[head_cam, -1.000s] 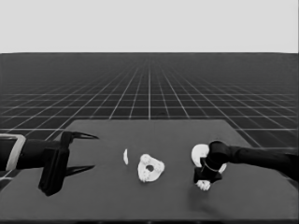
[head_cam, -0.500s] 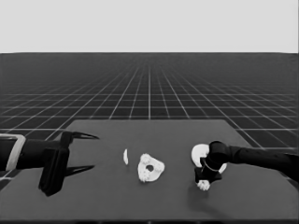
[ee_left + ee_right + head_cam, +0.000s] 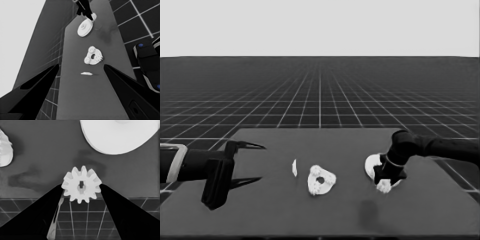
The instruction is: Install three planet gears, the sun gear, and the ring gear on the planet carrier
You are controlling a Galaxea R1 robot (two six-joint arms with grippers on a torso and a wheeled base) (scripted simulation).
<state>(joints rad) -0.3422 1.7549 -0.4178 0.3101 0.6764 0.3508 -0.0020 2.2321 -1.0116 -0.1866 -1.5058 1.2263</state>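
With the right gripper (image 3: 81, 185) jaws clamped on the last gear (image 3: 81, 184), lift straight (larger round part (image 3: 374, 164) just beside them) toward the smaller round part (image 3: 321, 180).

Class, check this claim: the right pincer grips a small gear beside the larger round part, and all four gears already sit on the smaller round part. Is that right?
Not quite. The smaller round part carries three gears, as the left wrist view shows. The fourth gear is in the right pincer, beside the larger round part.
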